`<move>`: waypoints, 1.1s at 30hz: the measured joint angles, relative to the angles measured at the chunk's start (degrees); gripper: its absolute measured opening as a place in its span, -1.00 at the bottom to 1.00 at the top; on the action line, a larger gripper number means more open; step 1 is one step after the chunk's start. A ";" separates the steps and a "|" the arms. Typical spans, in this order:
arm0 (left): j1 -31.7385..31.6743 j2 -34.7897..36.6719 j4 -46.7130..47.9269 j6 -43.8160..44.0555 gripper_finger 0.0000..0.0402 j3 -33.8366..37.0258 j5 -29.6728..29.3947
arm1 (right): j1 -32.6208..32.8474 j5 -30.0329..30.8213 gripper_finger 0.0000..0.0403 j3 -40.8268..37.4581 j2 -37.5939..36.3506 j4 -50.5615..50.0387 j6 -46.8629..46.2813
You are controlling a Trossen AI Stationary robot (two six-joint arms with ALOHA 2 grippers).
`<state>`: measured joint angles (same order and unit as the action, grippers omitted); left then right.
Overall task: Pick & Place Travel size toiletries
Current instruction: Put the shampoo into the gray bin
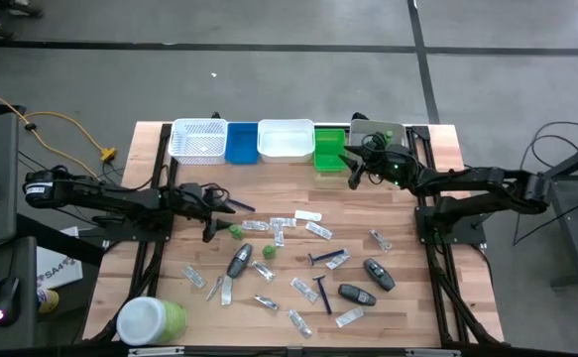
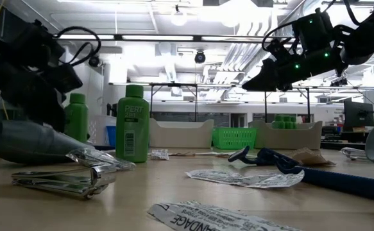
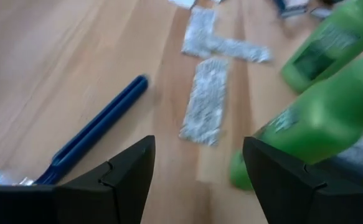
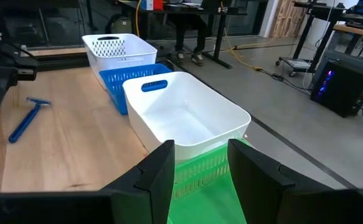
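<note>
Toiletries: you have small green plastic bottles (image 1: 236, 231), silvery flat sachets (image 1: 308, 214), dark grey oval pieces (image 1: 357, 294) and blue razors (image 1: 322, 294) strewn mid-table.
Left gripper (image 1: 209, 211): fingers spread, empty, beside your bottle.
Right gripper (image 1: 353, 167): over green tray (image 1: 328, 149) at far edge, fingers parted, empty.

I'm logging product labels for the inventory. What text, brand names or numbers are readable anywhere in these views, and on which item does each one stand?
"PERT": on the label of the green bottle standing upright in the low view.
"...ANDAGE": on the flat sachet lying nearest the low camera; the word's start is cut off.
Smaller print and barcode on that green bottle: too small to read.
Labels on the green bottles in the left wrist view: too blurred to read.
</note>
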<state>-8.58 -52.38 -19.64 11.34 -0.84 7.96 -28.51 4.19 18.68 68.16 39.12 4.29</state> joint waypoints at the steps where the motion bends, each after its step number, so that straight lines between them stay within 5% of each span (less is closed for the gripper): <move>1: -0.01 0.00 1.26 0.31 0.20 0.00 -1.32 | 0.01 0.00 -0.30 0.00 0.00 -0.01 -0.02; 8: -0.02 0.04 6.39 2.58 0.20 0.04 -4.41 | 0.00 0.02 -0.30 0.00 0.00 -0.01 -0.15; 23: -0.04 0.15 22.03 -0.81 0.20 -5.60 3.23 | 0.02 -0.24 -0.30 0.00 0.00 -0.01 -0.17; 33: -0.04 0.02 19.76 -9.70 0.20 -5.46 4.99 | 0.02 -1.73 -0.30 0.00 0.00 -0.01 -0.17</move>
<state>-8.62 -52.36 0.12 1.64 -6.31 12.95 -28.49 2.46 18.68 68.16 39.11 4.12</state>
